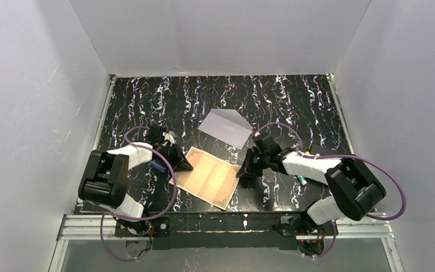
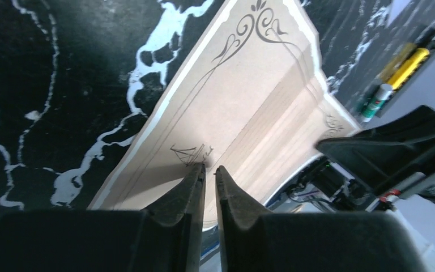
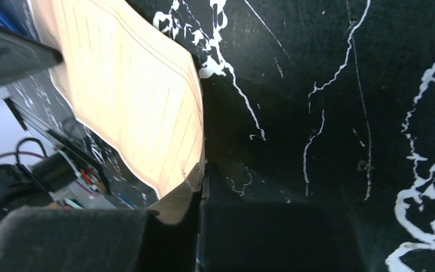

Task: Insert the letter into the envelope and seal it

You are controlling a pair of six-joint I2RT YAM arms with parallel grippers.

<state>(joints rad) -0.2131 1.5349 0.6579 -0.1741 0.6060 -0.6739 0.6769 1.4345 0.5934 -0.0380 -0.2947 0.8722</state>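
The cream-tan letter (image 1: 209,178) with its ornate border lies at an angle near the table's front, between both arms. The pale lavender envelope (image 1: 225,127) lies flat just behind it, touched by neither gripper. My left gripper (image 1: 186,165) is at the letter's left edge. In the left wrist view its tips (image 2: 209,168) rest over the letter (image 2: 249,96), almost closed, with a thin empty gap between them. My right gripper (image 1: 242,171) is at the letter's right edge. In the right wrist view it (image 3: 204,170) is shut on the corner of the letter (image 3: 130,90), which curves upward.
A green-capped pen (image 1: 302,180) lies right of the right gripper, and the left wrist view shows it beside a yellow marker (image 2: 405,65). A small blue object (image 1: 158,166) sits by the left gripper. White walls enclose the black marbled table (image 1: 294,107).
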